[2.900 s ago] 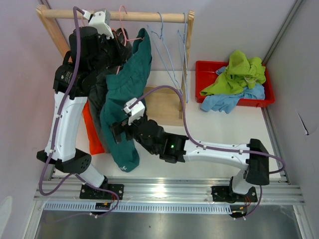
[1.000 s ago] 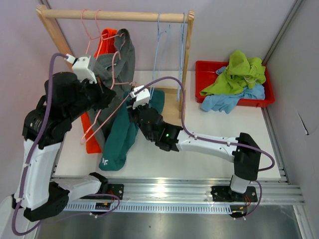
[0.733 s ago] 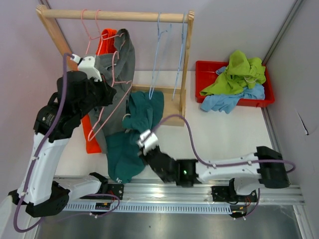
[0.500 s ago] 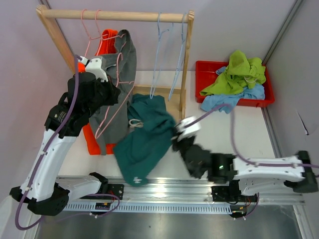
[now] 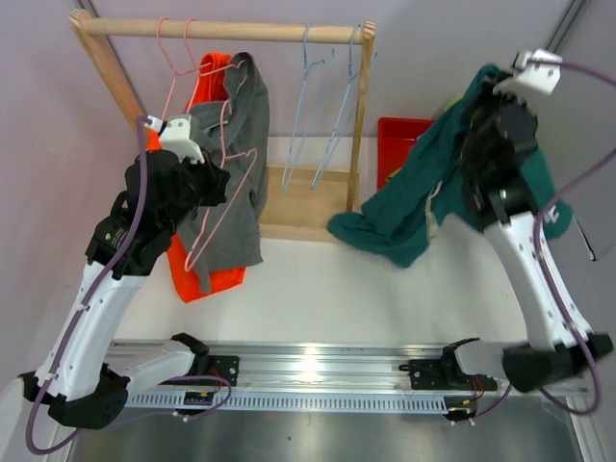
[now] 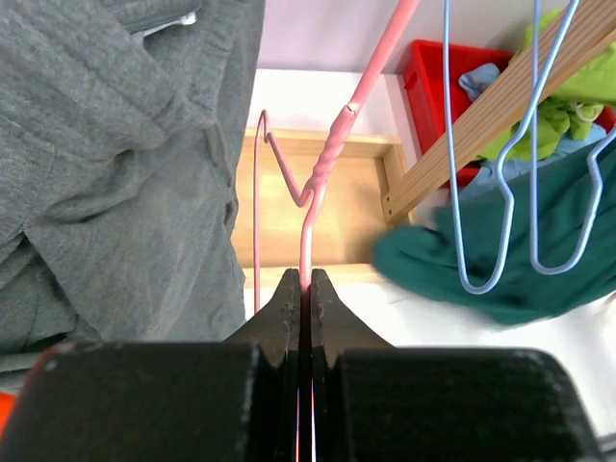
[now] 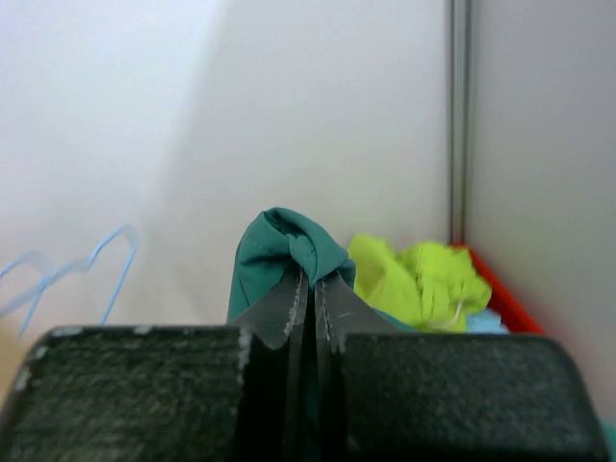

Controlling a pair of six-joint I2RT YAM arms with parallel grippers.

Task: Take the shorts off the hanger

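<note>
My right gripper [image 5: 484, 91] is raised high at the right, above the red tray [image 5: 397, 135]. It is shut [image 7: 308, 279] on a bunched fold of the teal shorts [image 7: 281, 243], which trail down to the table [image 5: 390, 226]. My left gripper [image 6: 302, 279] is shut on the wire of a bare pink hanger [image 6: 327, 164], held in front of the rack [image 5: 217, 183]. Grey shorts [image 5: 239, 144] and orange shorts [image 5: 195, 274] hang at the rack's left end. Lime green shorts [image 7: 416, 277] lie in the tray; in the top view my right arm hides them.
The wooden rack's rail [image 5: 221, 31] carries two empty blue hangers [image 5: 322, 106] near its right post. Its wooden base [image 5: 303, 197] sits on the white table. A wall corner and metal strip [image 7: 460, 125] stand close behind the tray.
My right arm has swung the teal shorts from the table's front up and right, to above the red tray. The left gripper keeps the pink hanger and has moved lower.
</note>
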